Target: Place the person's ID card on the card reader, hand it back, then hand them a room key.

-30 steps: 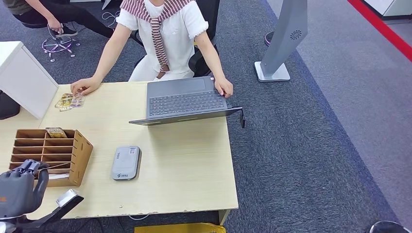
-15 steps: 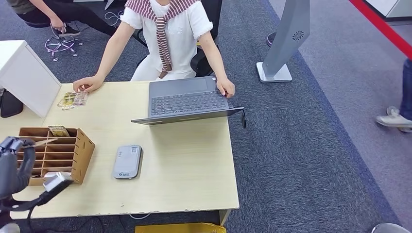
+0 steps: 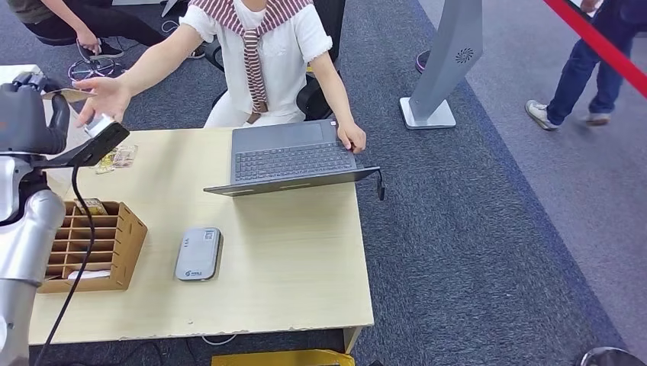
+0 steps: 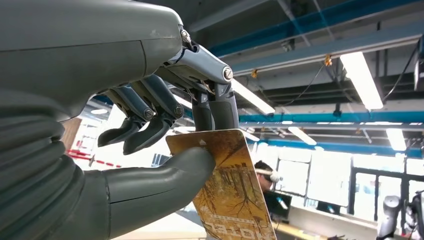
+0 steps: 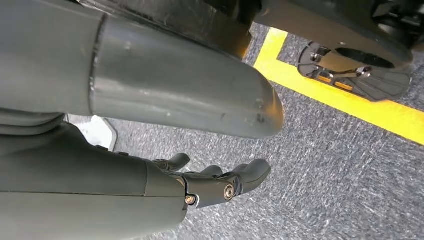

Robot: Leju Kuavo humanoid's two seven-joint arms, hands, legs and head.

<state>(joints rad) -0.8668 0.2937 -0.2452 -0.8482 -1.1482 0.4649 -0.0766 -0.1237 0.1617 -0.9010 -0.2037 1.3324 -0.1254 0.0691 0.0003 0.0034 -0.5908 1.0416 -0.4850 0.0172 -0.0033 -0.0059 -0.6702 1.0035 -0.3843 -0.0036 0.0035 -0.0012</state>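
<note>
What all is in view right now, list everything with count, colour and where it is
Room key card: one, golden-brown, pinched in the left hand, raised toward the seated person's open hand.
Cards: a small pile, yellowish, far left of the table.
Card reader: one, grey, on the table near the front.
Laptop: one, dark grey, open, at the far edge.
Organizer: one, brown, compartmented, left side of the table.
Kiosk stand: one, grey, on the carpet.
Seated person: one, white top, behind the table.
Walking person: one, blue trousers, far right.
Left hand: grey, fingers on the card.
Right hand: grey, hanging over the carpet, holding nothing.
</note>
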